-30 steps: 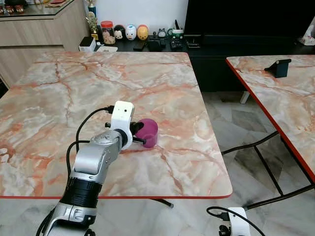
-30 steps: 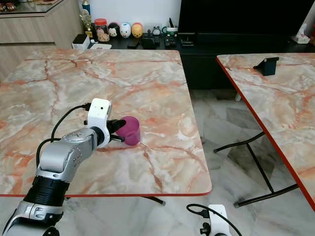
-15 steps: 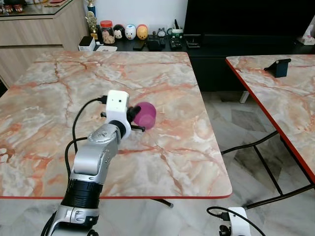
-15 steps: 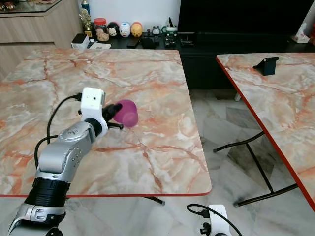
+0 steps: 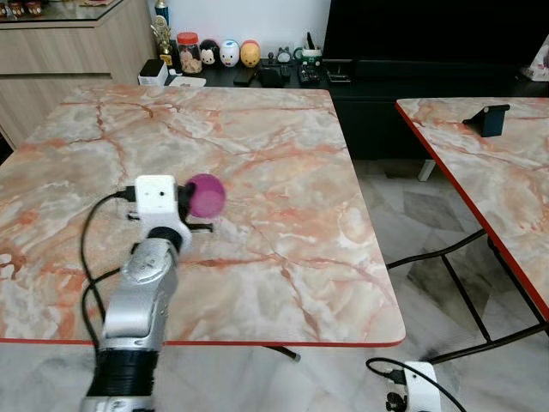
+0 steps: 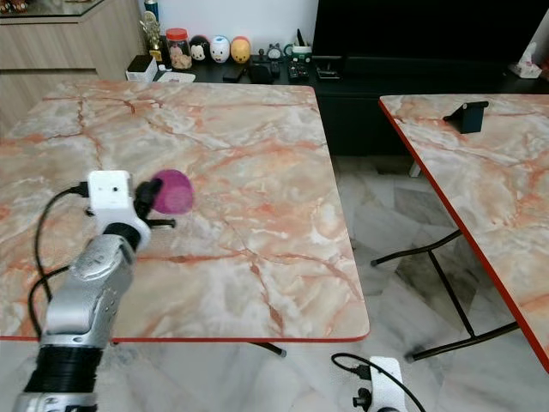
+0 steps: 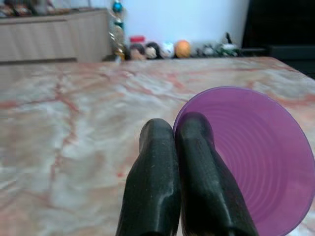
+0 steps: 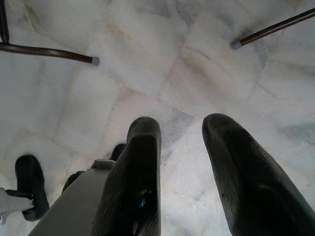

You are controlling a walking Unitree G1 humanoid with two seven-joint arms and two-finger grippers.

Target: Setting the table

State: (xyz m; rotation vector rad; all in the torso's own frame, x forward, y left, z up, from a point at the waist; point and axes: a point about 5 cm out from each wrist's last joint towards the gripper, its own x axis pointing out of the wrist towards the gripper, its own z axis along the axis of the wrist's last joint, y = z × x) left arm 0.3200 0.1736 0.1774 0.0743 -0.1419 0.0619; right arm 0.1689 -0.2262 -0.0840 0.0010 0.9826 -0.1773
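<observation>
Left gripper (image 7: 174,147) pinches the cup (image 5: 206,195) by its rim above the table (image 5: 283,163); that thin hold could slip, while the right gripper (image 8: 182,162) hangs released.

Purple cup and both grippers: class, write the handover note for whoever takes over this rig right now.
Left gripper: shut on the rim of the purple cup, held lifted and tipped on its side above the marble table.
Right gripper: open, hanging idle over the floor.
Done: cup picked up.
Left: set it upright at a place on the table, then release.
</observation>
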